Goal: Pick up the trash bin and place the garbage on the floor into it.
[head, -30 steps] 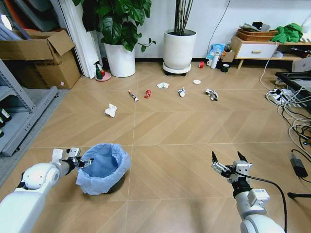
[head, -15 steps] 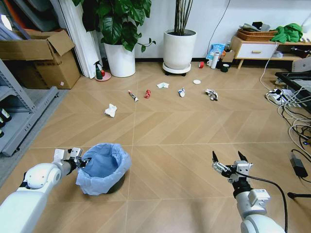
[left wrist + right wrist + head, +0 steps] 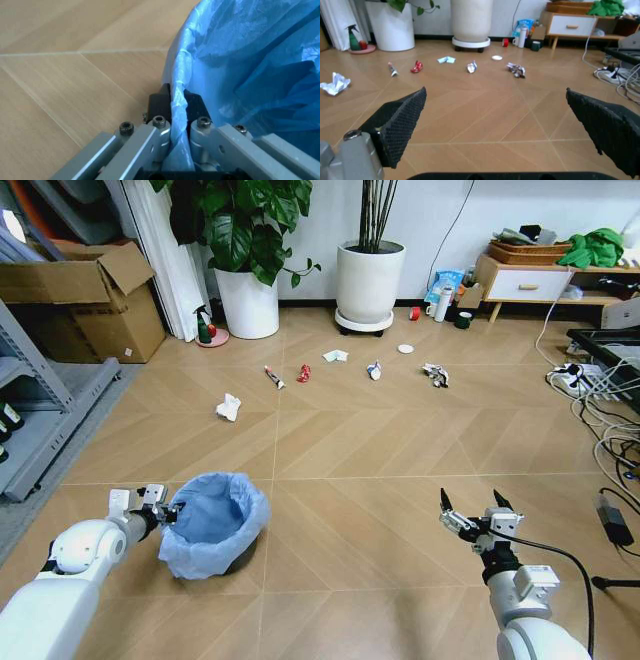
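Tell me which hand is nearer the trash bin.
Left. The left hand is clamped on the trash bin rim; the right hand hangs open far off on the bin's other side.

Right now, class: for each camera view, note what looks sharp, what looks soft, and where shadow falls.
Head view: evenly lit and sharp, a faint shadow under the trash bin. Left wrist view: the left tool and bag rim close and soft. Right wrist view: the right tool dark and sharp, the garbage softer.
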Controlling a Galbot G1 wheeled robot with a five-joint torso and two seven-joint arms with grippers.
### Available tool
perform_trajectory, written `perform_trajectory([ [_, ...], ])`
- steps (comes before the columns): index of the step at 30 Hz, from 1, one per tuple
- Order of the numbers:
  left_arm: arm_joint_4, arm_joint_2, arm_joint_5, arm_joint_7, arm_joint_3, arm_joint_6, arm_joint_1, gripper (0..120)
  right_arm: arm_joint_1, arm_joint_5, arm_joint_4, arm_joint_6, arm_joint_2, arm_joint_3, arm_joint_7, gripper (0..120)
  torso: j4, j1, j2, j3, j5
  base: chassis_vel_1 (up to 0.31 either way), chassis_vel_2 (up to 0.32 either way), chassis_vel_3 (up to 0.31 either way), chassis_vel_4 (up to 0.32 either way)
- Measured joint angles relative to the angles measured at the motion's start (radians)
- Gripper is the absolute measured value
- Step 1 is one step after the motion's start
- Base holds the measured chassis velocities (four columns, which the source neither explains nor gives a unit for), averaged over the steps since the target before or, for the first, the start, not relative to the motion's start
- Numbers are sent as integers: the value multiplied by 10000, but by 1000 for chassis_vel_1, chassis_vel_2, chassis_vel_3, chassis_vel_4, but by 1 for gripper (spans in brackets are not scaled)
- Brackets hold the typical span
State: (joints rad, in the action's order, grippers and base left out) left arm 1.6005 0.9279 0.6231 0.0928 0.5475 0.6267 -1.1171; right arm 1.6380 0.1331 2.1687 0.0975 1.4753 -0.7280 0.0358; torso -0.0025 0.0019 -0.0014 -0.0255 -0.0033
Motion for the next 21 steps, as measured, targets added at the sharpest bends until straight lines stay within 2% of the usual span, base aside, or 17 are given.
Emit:
perform_trajectory([
  [3,886,89,693,-583,396,-39,-493,0,-73,18,22,16,-37,-108,-43,100,2,0,0,1,3,0,0,0,0],
  [5,1143,127,795,-691,505,-56,-636,0,-79,18,25,16,-39,-131,-46,100,3,0,0,0,3,0,0,0,0],
  [7,1986,354,1022,-1271,792,-126,-1002,0,-94,-5,34,-9,-23,-158,-44,100,3,0,0,1,3,0,0,0,0],
  [8,1986,354,1022,-1271,792,-126,-1002,0,-94,-5,34,-9,-23,-158,-44,100,3,0,0,1,3,0,0,0,0],
  [11,2923,717,1403,-2474,1022,-131,-1258,0,-137,-73,74,-32,11,-169,-34,100,1,0,0,1,3,0,0,0,0],
  [12,2923,717,1403,-2474,1022,-131,-1258,0,-137,-73,74,-32,11,-169,-34,100,1,0,0,1,3,0,0,0,0],
  [14,3436,981,1438,-3097,1182,-138,-1350,0,-180,-151,90,-35,26,-166,-26,100,3,0,0,1,4,0,0,0,0],
  [21,4229,1210,1203,-3350,1251,-135,-1686,0,-218,-305,82,-93,49,-169,14,100,2,0,0,1,3,0,0,0,0],
])
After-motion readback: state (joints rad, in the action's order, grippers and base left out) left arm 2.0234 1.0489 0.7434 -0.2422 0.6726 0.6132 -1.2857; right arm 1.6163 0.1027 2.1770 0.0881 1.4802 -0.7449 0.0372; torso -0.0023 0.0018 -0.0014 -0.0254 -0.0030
